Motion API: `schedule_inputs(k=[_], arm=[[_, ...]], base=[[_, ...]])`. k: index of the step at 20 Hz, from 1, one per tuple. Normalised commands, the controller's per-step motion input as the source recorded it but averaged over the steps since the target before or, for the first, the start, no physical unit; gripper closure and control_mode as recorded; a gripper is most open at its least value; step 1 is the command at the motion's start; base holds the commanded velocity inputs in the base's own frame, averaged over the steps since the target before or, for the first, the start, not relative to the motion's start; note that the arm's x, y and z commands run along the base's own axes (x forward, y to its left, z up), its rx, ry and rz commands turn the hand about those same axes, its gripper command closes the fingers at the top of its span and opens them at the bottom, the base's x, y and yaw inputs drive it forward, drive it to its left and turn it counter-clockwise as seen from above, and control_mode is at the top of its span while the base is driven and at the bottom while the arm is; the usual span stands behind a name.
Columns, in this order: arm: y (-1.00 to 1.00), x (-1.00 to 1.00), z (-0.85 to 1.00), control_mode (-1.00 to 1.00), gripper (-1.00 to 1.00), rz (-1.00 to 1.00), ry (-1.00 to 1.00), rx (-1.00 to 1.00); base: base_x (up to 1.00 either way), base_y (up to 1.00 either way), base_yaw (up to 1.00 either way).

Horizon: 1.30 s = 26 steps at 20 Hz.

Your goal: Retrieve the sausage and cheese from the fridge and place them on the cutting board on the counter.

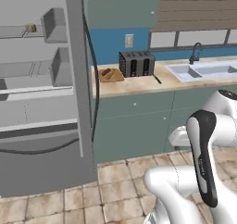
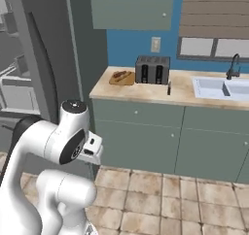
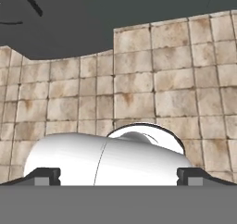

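At the left end of the counter (image 1: 139, 86), close to the fridge (image 1: 41, 93), the cutting board (image 1: 112, 75) lies flat on the worktop, near its back edge and just beside the black-and-silver toaster (image 1: 136, 63). On the board rests the sausage (image 1: 106, 72), a slim dark red-brown link lying across the wood; the right base view shows the same pair, cutting board (image 2: 122, 77) with sausage (image 2: 120, 75) on top, left of the toaster (image 2: 152, 69). Fridge stands with its door swung open, grey shelves and door bins exposed; one small tan-yellow item, the cheese (image 1: 30, 28), sits on an upper shelf toward the back, too small to make out more. The other shelves and bins in sight look bare from this angle. Further along the worktop a double sink (image 1: 203, 71) is set in, dark faucet (image 1: 195, 53) behind it; basin contents cannot be told. Gripper (image 3: 118, 177) hangs over the tan tiled floor (image 3: 152, 79), pointing downward, its two dark finger tips (image 3: 44, 177) spread to their widest at opposite sides of the hand view, nothing between them, nothing held. Arm folded low in front of the grey-green cabinet fronts, well apart from both board and fridge shelves.
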Motion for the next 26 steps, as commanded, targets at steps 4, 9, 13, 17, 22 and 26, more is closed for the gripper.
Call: schedule_inputs(k=[4, 9, 13, 17, 22, 26], arm=[[0.0, 0.0, 0.0, 1.0, -1.0, 0.0, 0.0, 0.0], [0.0, 0.0, 0.0, 1.0, -1.0, 0.0, 0.0, 0.0], [0.0, 0.0, 0.0, 1.0, -1.0, 0.0, 0.0, 0.0], [0.0, 0.0, 0.0, 1.0, -1.0, 0.0, 0.0, 0.0], [0.0, 0.0, 0.0, 1.0, -1.0, 0.0, 0.0, 0.0], [0.0, 0.0, 0.0, 1.0, -1.0, 0.0, 0.0, 0.0]], base=[[-0.4, 0.82, -0.06], [-0.23, 0.92, 0.0], [-0.06, 0.94, 0.0], [0.03, 0.94, 0.0], [0.32, 0.94, 0.0], [0.53, 0.9, 0.0]])
